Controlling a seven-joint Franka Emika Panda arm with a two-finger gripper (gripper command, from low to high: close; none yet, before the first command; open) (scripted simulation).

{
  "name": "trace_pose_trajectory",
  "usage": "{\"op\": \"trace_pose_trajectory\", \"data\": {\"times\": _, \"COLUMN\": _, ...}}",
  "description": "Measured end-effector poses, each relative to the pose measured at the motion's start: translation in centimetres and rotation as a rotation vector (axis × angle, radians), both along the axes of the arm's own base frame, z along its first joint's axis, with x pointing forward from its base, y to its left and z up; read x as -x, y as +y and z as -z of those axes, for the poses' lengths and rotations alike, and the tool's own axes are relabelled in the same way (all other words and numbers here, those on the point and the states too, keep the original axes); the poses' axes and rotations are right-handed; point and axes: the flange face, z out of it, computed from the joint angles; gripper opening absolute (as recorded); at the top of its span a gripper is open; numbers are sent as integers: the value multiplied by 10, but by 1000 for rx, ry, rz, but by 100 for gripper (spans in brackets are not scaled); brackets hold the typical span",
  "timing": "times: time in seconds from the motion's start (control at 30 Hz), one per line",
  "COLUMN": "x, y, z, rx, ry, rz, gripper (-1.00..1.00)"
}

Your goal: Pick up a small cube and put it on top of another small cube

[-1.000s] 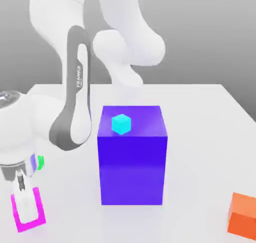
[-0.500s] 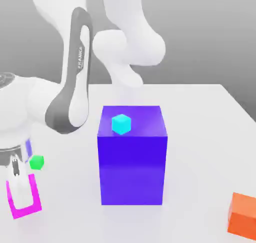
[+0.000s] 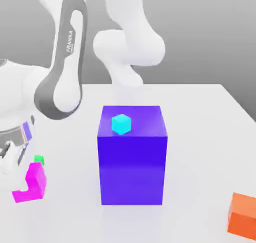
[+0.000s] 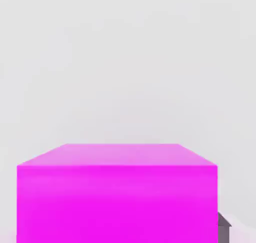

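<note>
Gripper [image 3: 15,174] clamped on magenta cube [image 3: 34,183] – lifted, beside green cube [image 3: 39,160]

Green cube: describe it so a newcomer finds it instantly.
Start at the big blue-purple block mid-table and look toward the exterior view's left, to the magenta cube. The green cube peeks out just behind it: the tiniest thing there and the only green one.

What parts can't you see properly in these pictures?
- Green cube, exterior view: mostly hidden behind the pink cube.
- Orange cube, exterior view: cut off by the picture's right edge.
- Gripper, exterior view: partly cut off at the left edge.
- Pink cube, hand view: its lower part runs off the picture.
</note>
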Motion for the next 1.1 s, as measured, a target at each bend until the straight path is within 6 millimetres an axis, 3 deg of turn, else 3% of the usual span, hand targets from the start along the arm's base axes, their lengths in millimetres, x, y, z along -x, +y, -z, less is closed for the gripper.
{"op": "trace_pose_trajectory", "data": {"times": 0.53, "x": 62, "y": -18, "z": -23, "rx": -49, "ry": 13, "rz": 582, "gripper": -100}}
{"op": "trace_pose_trajectory", "data": {"times": 1.1, "x": 135, "y": -29, "z": -44, "rx": 42, "ry": 69, "rz": 1186, "gripper": -100}}
